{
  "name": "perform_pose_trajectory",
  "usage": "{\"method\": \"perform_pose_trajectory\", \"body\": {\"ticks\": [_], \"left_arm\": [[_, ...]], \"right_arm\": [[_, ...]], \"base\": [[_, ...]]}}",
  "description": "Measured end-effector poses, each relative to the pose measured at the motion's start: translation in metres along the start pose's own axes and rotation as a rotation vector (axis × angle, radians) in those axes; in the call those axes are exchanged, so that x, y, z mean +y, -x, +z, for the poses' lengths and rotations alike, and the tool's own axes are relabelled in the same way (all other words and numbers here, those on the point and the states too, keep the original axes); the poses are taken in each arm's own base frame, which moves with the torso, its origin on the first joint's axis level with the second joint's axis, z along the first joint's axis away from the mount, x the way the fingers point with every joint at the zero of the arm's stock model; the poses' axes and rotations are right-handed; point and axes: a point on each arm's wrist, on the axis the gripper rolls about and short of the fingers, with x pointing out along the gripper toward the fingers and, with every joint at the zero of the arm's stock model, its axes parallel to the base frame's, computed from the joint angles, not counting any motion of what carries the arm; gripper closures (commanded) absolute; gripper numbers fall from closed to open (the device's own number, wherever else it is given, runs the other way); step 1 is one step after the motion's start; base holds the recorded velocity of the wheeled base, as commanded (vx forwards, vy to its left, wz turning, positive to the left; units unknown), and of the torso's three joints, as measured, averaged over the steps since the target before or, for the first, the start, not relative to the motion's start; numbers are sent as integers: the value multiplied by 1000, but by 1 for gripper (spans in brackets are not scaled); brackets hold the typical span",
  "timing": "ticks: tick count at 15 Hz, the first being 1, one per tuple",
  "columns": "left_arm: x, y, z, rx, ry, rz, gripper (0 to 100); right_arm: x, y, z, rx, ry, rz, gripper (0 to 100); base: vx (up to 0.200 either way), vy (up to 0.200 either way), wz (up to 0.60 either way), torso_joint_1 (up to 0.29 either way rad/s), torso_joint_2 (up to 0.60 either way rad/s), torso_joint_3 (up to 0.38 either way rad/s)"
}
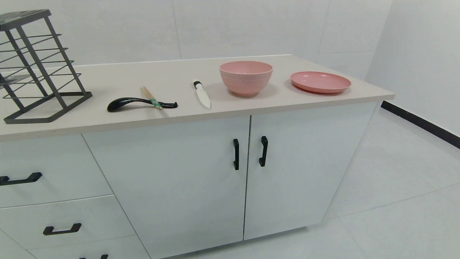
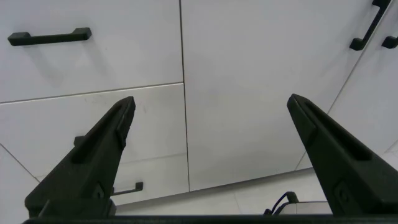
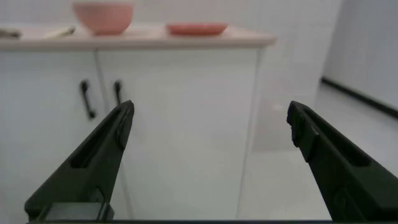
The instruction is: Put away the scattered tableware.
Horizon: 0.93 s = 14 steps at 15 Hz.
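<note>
Notably, the plate point(image 1: 320, 82) sits seemingly just inside the countertop point(image 1: 118, 77) edge.

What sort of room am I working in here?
Most likely a kitchen, or a mock-up of one: a white counter over cabinet doors and drawers, with a pink bowl, a pink plate and a black wire dish rack on top.

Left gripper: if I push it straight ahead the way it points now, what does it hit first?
The left gripper, open, faces the white cabinet door, just beside the drawers; likely the door panel first. Depth is unclear.
</note>
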Motion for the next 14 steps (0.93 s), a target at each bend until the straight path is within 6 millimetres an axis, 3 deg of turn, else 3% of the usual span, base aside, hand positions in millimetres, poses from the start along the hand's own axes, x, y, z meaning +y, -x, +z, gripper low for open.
{"method": "perform_pose_trajectory", "body": {"ticks": [5,9,14], "left_arm": [[0,0,0,0,0,0,0],[0,0,0,0,-6,0,0],[0,0,0,0,-2,0,0]], "right_arm": [[0,-18,13,127,-24,129,0],[-5,-59,20,278,-18,200,0],[-3,-118,-10,487,-14,314,0]], "base": [[0,0,0,0,0,0],[0,0,0,0,0,0],[0,0,0,0,0,0]]}}
